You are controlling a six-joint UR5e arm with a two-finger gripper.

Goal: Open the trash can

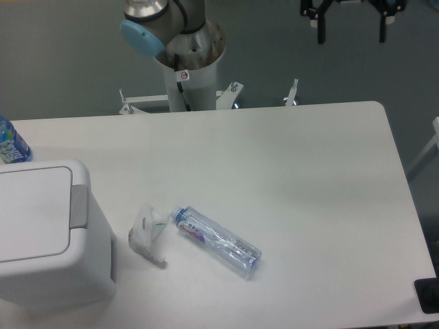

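The trash can (48, 236) is a large white boxy bin at the table's front left corner. Its flat lid lies shut, and the grey push tab (79, 205) sits on the lid's right edge. My gripper (351, 27) hangs high at the top right of the view, far from the bin, above the table's back right part. Its two black fingers (319, 29) point down and stand wide apart, open, with nothing between them.
A clear plastic bottle (218, 240) lies on its side right of the bin, next to a crumpled clear wrapper (147, 234). Another bottle (10, 142) shows at the left edge behind the bin. The arm's base (188, 65) stands behind the table. A black object (426, 296) sits at the front right corner.
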